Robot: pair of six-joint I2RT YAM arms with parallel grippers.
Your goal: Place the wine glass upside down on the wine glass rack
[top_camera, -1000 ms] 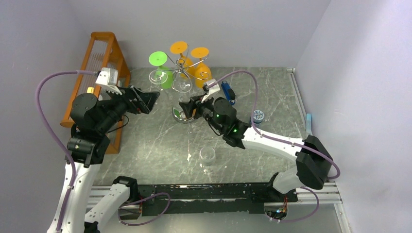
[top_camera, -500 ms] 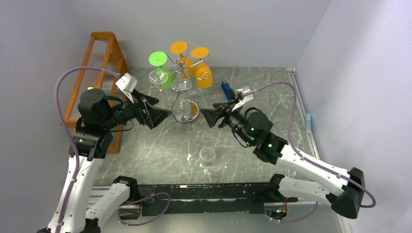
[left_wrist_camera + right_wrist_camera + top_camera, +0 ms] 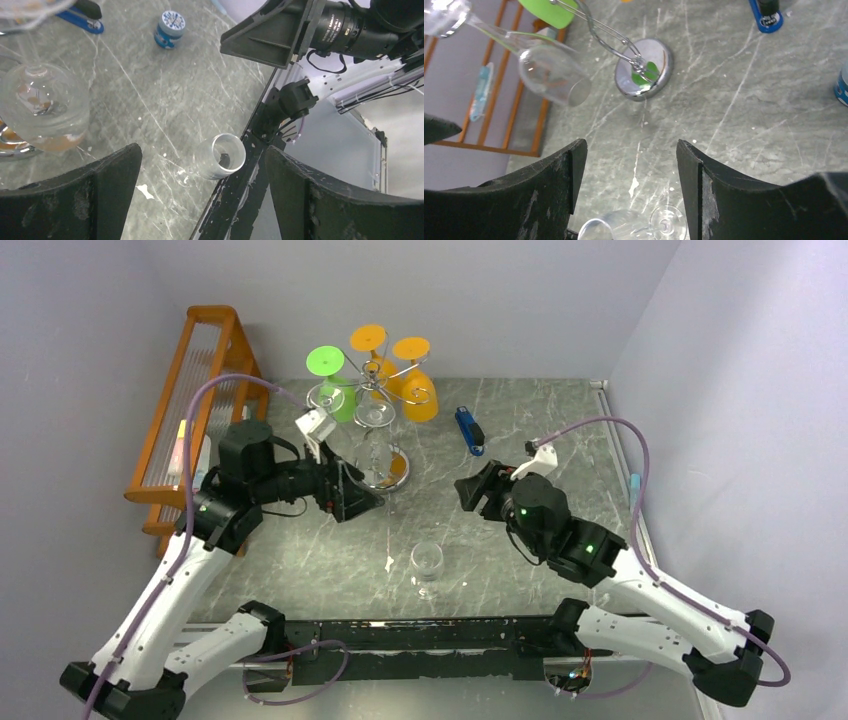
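A clear wine glass [image 3: 427, 565] stands upright on the grey table near the front edge, held by nothing. It also shows in the left wrist view [image 3: 220, 159] and in the right wrist view [image 3: 634, 229]. The chrome wine glass rack [image 3: 396, 470] stands at the back centre with green, orange and clear glasses hanging upside down; its mirrored base shows in the right wrist view [image 3: 644, 70]. My left gripper [image 3: 362, 502] is open and empty just left of the rack base. My right gripper [image 3: 468, 492] is open and empty to the rack's right.
An orange wooden A-frame shelf [image 3: 205, 390] stands at the back left. A blue stapler [image 3: 469, 430] lies right of the rack. A blue-capped jar [image 3: 170, 22] sits on the right half of the table. A clear hanging glass [image 3: 551, 70] is near the rack base.
My right gripper has backed away to the right from the rack base. My left gripper has swung right and forward to beside the rack. The upright glass has not moved.
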